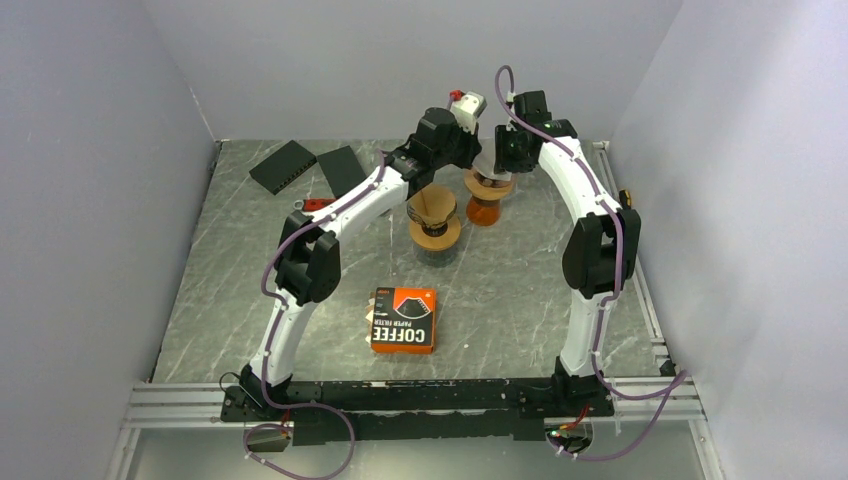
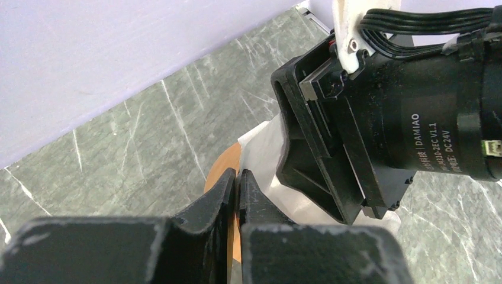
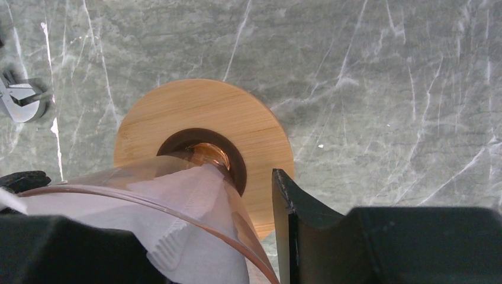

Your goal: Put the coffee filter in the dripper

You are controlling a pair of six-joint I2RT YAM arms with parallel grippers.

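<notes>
The amber glass dripper (image 1: 487, 192) stands on its wooden ring (image 3: 260, 133) at the back of the table, with the white coffee filter (image 3: 195, 204) lying inside its cone. My left gripper (image 2: 238, 173) is shut on the filter's upper edge (image 2: 260, 145), just above the ring (image 2: 220, 171). My right gripper (image 3: 174, 234) is open astride the dripper's rim: one finger (image 3: 285, 207) stands just outside the glass wall (image 3: 251, 236), the other is over the paper. In the top view both wrists crowd over the dripper, and the left gripper (image 1: 480, 165) and right gripper (image 1: 503, 168) are hard to tell apart.
A second dripper (image 1: 435, 222) with a brown filter stands just left of the amber one. An orange box of paper filters (image 1: 403, 320) lies in the middle. Two black slabs (image 1: 283, 166) (image 1: 342, 170) lie at the back left. The right arm's wrist motor (image 2: 414, 118) hangs close to my left fingers.
</notes>
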